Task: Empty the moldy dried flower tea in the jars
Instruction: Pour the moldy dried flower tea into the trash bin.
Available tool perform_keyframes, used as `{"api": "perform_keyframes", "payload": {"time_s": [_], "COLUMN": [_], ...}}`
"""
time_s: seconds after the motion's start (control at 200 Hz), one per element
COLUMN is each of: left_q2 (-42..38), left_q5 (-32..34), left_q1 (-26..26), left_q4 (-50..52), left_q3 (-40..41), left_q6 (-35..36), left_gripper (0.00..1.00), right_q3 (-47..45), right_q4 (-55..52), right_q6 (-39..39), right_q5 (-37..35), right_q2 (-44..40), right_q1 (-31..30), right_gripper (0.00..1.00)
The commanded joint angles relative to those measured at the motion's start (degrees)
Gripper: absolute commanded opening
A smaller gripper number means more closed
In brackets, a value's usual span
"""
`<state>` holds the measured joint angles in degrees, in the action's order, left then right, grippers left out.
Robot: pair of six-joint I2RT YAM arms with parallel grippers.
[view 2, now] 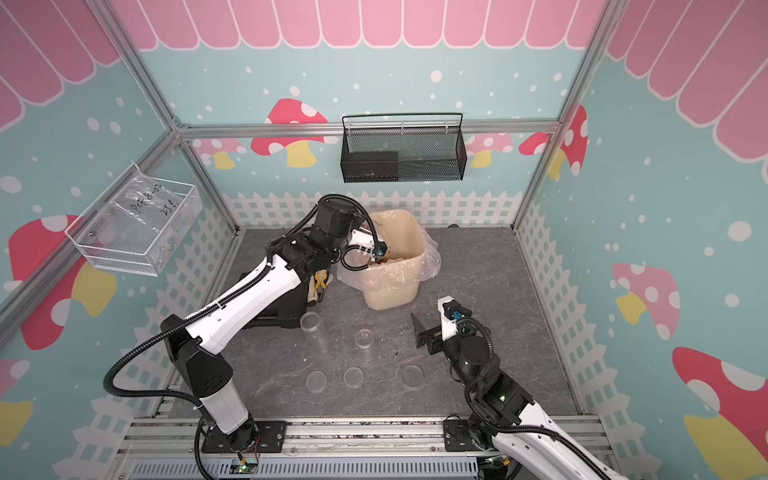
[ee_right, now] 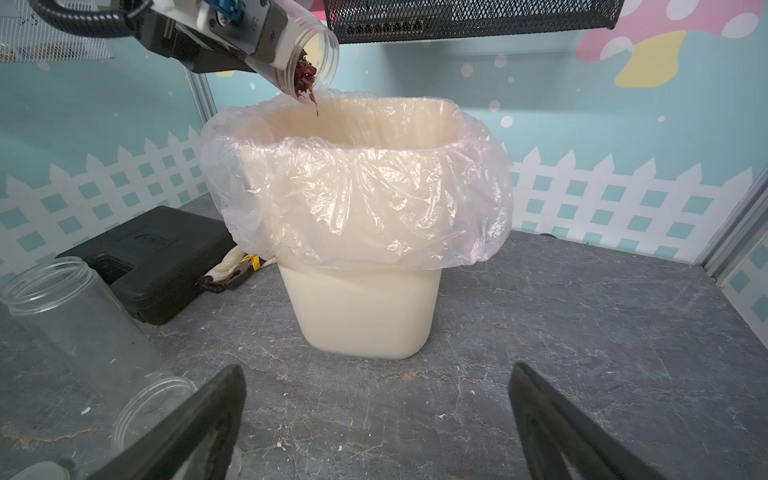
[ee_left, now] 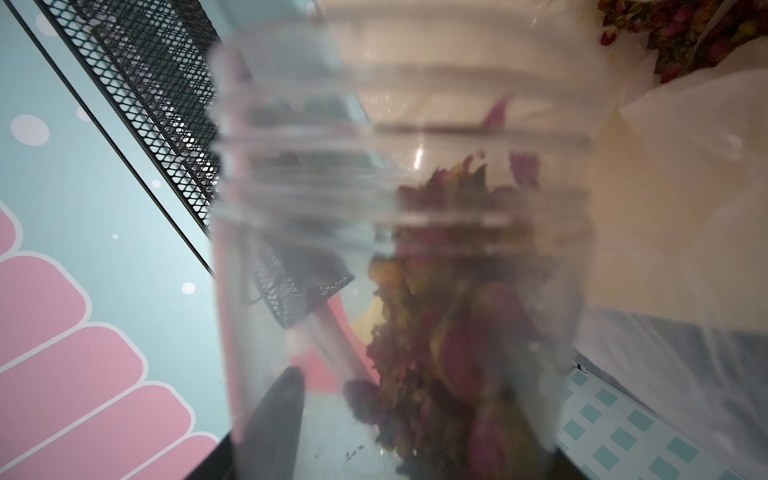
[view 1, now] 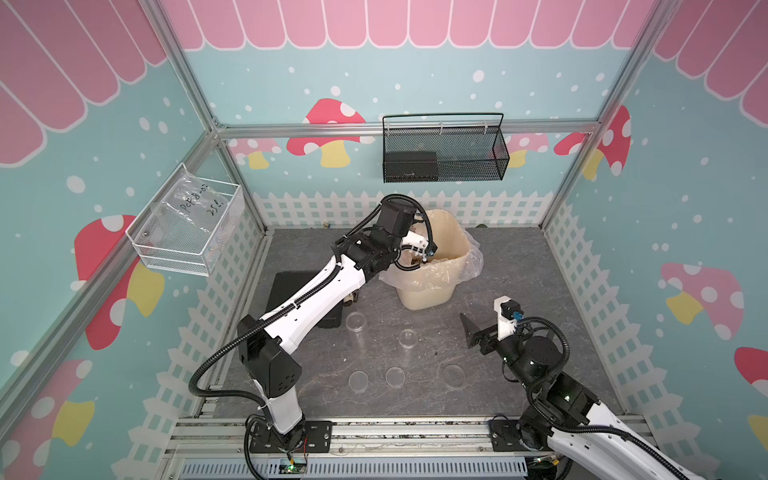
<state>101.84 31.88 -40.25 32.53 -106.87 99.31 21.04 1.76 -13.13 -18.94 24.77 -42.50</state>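
Observation:
My left gripper (ee_left: 399, 415) is shut on a clear jar (ee_right: 307, 62), tilted mouth-down over the cream bin (ee_right: 361, 307). Reddish-brown moldy dried flower tea (ee_left: 449, 332) lies along the jar's low side, and bits drop from its mouth (ee_right: 312, 99). More tea (view 2: 384, 259) lies inside the bin. One dark finger (ee_left: 278, 407) shows through the jar wall; the other is hidden behind the tea. Two empty jars stand on the table, a tall one (view 1: 356, 328) and a short one (view 1: 408, 338). My right gripper (ee_right: 378, 370) stands open above the table in front of the bin, holding nothing.
Three round clear lids (view 1: 358, 380) (view 1: 395, 376) (view 1: 454, 374) lie near the front edge. A black case (view 1: 291, 299) and pliers (view 2: 319, 284) sit left of the bin. A black mesh basket (view 1: 444, 153) hangs on the back wall, a white wire basket (view 1: 187, 224) on the left wall.

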Motion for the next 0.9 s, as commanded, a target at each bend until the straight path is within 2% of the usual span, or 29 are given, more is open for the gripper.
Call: {"api": "perform_keyframes", "payload": {"time_s": [0.0, 0.39, 0.53, 0.895], "left_q2": [1.0, 0.9, 0.3, -0.1], "left_q5": [0.9, 0.5, -0.5, -3.0], "left_q1": [-0.3, -0.5, -0.5, -0.3], "left_q4": [-2.2, -10.3, -16.1, -23.9], "left_q3": [-1.2, 2.3, 5.1, 8.4], "left_q6": [5.5, 12.8, 16.7, 21.2], "left_gripper": [0.0, 0.0, 0.0, 0.0], "right_q3": [-0.7, -1.6, -1.6, -1.8], "right_q4": [1.1, 0.7, 0.6, 0.6], "right_q6": [-0.5, -1.2, -1.2, -1.3], "right_q5": [0.4, 0.7, 1.0, 1.3], "right_q2": [-1.0, -1.8, -1.6, -1.7], "right_q1": [-0.4, -0.4, -0.4, -0.4], "right_gripper": [1.0, 1.0, 1.0, 1.0]}}
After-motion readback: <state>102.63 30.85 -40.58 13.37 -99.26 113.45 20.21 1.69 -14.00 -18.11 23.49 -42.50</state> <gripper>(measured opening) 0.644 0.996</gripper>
